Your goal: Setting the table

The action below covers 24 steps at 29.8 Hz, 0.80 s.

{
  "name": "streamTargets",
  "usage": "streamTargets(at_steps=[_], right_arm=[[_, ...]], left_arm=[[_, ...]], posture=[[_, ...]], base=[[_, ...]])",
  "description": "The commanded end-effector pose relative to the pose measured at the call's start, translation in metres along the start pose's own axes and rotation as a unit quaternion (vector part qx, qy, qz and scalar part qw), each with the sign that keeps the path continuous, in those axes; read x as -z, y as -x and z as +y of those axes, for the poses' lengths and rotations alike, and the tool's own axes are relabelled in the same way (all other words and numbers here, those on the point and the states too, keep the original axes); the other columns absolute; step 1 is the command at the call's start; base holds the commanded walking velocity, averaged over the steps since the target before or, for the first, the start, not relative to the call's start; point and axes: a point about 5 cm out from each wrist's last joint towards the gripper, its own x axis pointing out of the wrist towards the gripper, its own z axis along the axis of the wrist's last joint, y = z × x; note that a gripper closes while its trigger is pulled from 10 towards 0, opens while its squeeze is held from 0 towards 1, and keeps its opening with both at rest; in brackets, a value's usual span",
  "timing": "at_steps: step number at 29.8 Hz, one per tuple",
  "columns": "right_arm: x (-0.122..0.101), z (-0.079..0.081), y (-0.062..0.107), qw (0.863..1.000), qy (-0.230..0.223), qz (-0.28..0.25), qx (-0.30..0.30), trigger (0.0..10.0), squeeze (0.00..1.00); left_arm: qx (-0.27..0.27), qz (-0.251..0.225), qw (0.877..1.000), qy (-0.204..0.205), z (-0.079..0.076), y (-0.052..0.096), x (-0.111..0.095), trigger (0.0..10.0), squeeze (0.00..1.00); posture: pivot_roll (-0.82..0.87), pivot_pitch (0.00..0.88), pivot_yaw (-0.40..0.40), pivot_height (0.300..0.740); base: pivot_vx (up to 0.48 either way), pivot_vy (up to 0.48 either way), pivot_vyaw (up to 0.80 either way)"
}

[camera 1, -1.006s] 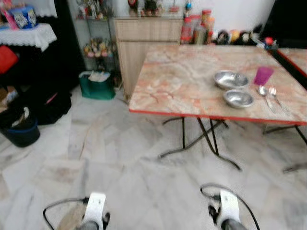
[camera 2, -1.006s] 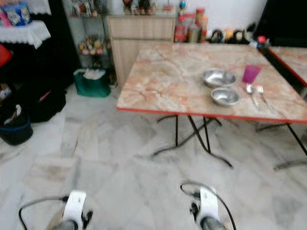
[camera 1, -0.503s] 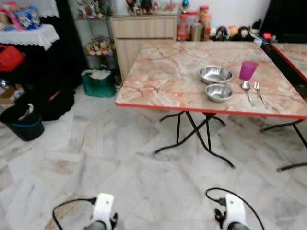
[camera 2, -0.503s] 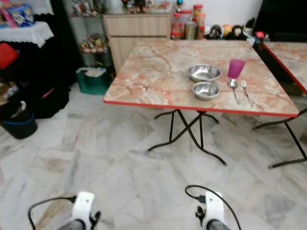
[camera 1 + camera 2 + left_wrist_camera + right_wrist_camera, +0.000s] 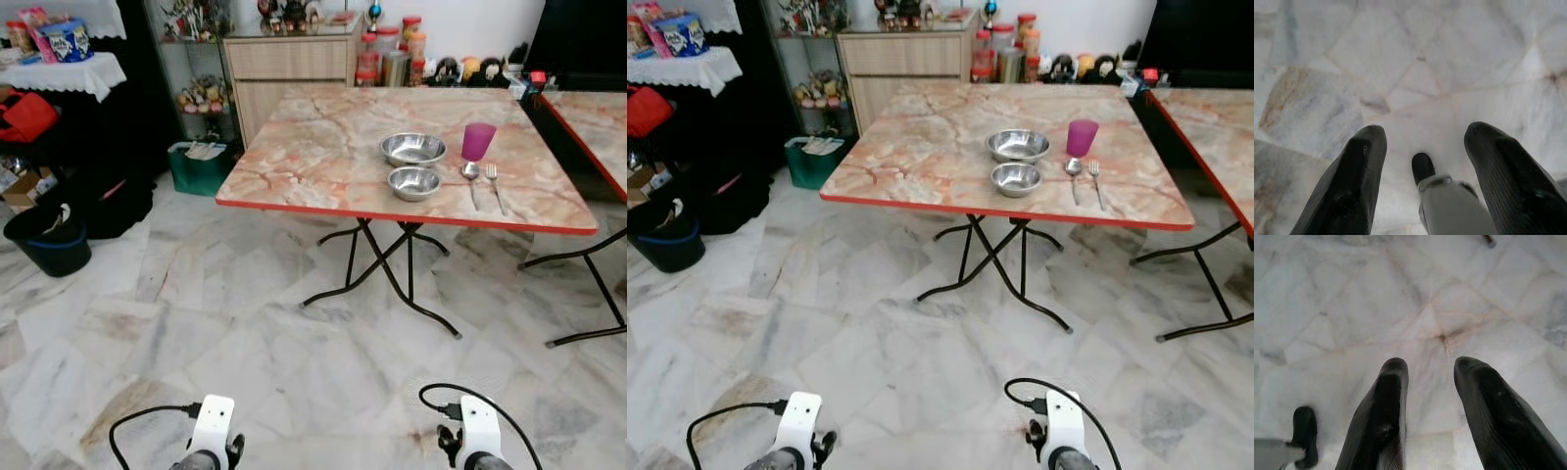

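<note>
Marble-top folding desk point(image 5: 323, 147) w/ red edge stands ahead, approx 12–1 o'clock from the robot, on black crossed legs over a pale marble floor point(image 5: 245, 333). On its near, centre-right part: large steel bowl point(image 5: 412, 148), smaller steel bowl point(image 5: 413, 182) just beside it at 6 o'clock, nearly touching. Pink cup point(image 5: 478, 141) upright at 3 o'clock of the large bowl, apart from it. Spoon point(image 5: 471, 180) and fork point(image 5: 493, 186) lie side by side just at 6 o'clock of the cup, fork at 3 o'clock of the spoon, handles toward the near edge.

A second desk point(image 5: 593, 122) shows at far 2 o'clock. Wood cabinet point(image 5: 289, 73) behind the desk at 11 o'clock, jars and bottles point(image 5: 392, 59) at the wall. Green bin point(image 5: 201, 168) at 10 o'clock by the cabinet; dark bucket point(image 5: 49, 245) at 9 o'clock.

Both arms hang low, well apart from the desk. Left gripper point(image 5: 1422, 181) points down at the floor, fingers point(image 5: 1359, 181) spread wide, nothing between them; a robot foot is visible below. Right gripper point(image 5: 1427, 411) likewise over the floor, fingers point(image 5: 1383, 416) parted with a narrower gap, holding nothing.
</note>
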Motion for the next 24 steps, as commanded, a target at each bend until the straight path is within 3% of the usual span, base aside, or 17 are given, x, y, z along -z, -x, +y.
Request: streamTargets(at_steps=[1,3,5,12,15,17,24], right_arm=[[-0.008,0.005,-0.002,1.000,-0.001,-0.013,-0.004,10.0,0.00],[-0.008,0.005,-0.002,1.000,-0.001,-0.013,-0.004,10.0,0.00],[-0.007,0.005,-0.002,1.000,-0.001,-0.012,-0.004,10.0,0.00],[-0.007,0.005,-0.002,1.000,-0.001,-0.012,-0.004,10.0,0.00],[-0.007,0.007,-0.002,1.000,-0.008,-0.013,-0.001,10.0,0.00],[-0.007,0.007,-0.002,1.000,-0.011,-0.013,0.000,10.0,0.00],[-0.004,0.006,-0.002,1.000,-0.029,-0.008,0.005,10.0,0.00]], left_arm=[[-0.012,-0.053,0.998,0.015,0.009,-0.005,-0.027,10.0,0.00],[-0.013,-0.058,0.998,0.018,0.009,-0.005,-0.029,10.0,0.00],[-0.006,-0.100,0.995,0.016,0.006,-0.008,-0.050,10.0,0.00],[-0.006,-0.100,0.995,0.016,0.006,-0.008,-0.050,10.0,0.00],[0.016,-0.165,0.986,0.034,-0.007,-0.011,-0.083,10.0,0.00],[0.024,-0.180,0.983,0.041,-0.012,-0.011,-0.092,10.0,0.00],[0.007,-0.165,0.985,0.056,-0.004,-0.011,-0.086,10.0,0.00]], posture=[[0.03,0.000,-0.001,0.740],[0.03,0.000,-0.001,0.740],[0.03,0.000,0.001,0.740],[0.03,0.000,0.001,0.740],[0.03,0.000,0.012,0.740],[0.03,0.000,0.015,0.740],[0.02,0.000,0.014,0.740]], base=[[0.000,0.000,0.00],[0.000,0.000,0.00],[0.000,0.000,0.00],[0.000,0.000,0.00],[0.000,0.000,0.00],[0.000,0.000,0.00],[0.000,0.000,-0.11]])
